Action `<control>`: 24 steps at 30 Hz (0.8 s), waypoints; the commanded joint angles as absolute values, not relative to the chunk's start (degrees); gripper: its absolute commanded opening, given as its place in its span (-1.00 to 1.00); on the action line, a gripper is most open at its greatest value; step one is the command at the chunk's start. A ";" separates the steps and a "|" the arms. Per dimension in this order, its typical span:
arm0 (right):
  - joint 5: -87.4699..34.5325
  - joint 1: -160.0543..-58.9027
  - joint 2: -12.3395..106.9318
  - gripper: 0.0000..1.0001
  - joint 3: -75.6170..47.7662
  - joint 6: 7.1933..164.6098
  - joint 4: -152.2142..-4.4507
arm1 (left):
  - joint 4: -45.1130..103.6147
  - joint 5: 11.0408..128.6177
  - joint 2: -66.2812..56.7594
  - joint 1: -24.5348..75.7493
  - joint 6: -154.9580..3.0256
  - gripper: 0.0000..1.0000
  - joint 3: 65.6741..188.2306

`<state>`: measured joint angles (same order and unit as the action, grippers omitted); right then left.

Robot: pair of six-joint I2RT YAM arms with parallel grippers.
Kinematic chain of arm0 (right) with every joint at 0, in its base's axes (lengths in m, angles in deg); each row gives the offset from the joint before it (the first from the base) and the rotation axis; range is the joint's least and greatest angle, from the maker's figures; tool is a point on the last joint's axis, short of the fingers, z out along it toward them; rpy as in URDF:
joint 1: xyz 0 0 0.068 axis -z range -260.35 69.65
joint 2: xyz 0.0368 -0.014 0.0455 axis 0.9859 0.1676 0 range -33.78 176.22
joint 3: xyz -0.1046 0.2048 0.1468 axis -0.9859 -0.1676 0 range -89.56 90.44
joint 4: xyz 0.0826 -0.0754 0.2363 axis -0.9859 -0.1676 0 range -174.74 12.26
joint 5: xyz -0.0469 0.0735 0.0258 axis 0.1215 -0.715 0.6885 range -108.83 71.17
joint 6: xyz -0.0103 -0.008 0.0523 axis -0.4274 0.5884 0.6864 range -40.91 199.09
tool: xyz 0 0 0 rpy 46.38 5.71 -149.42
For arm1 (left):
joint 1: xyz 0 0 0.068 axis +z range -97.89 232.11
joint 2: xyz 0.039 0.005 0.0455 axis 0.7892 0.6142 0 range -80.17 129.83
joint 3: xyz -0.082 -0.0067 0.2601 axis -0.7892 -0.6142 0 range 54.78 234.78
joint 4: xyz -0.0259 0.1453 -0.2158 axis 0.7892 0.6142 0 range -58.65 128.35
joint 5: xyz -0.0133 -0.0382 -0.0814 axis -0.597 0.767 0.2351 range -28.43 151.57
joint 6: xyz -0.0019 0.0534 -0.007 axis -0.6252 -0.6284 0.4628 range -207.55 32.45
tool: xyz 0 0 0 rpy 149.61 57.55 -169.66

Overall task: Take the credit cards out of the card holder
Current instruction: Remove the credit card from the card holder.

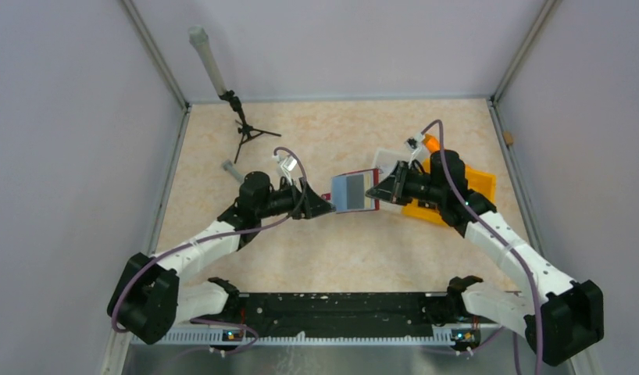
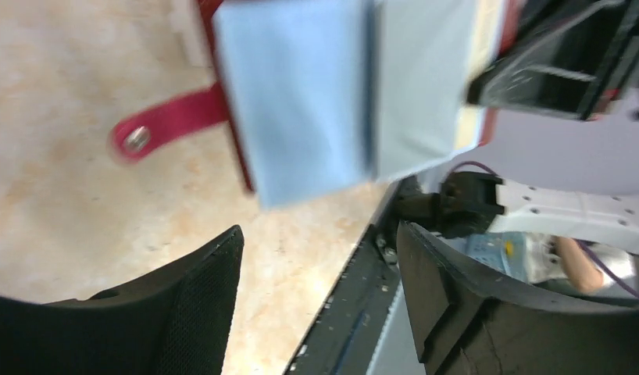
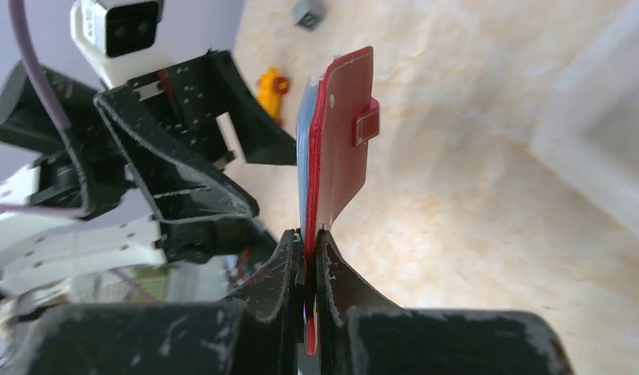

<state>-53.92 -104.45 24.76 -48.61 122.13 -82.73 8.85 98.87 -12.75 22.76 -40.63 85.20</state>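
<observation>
Right wrist: R jaws clamp holder (image 3: 340, 148) edge, held off surface (image 1: 332, 250). L jaws wide, just beside cards (image 2: 301, 101). We'd close L on one card only, pull straight, R grip firm.

Even, bright light is thrown from above; only faint, soft shadows are cast on the table (image 1: 340, 250). In the left wrist view the card holder (image 2: 301, 101) is smeared by blur. In the right wrist view it is seen sharply, while the tray (image 3: 594, 125) is washed out and unfocused.
</observation>
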 commanded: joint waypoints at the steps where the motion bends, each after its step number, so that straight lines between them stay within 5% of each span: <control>1: -34.95 -107.45 25.64 -1.00 -36.38 107.39 -104.05 | 20.60 91.95 -14.34 23.03 -49.24 0.55 88.35; 7: -8.17 -121.05 37.12 -1.00 -17.59 99.42 -122.16 | 17.98 91.99 -13.59 22.33 -48.61 0.65 87.92; 24: -5.13 -128.12 43.65 -1.00 -11.65 99.07 -121.66 | 17.77 83.74 -13.51 17.54 -47.88 0.92 90.72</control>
<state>-5.72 -127.68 46.66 -12.98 98.73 -125.31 18.08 89.49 -12.81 17.61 -47.17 89.18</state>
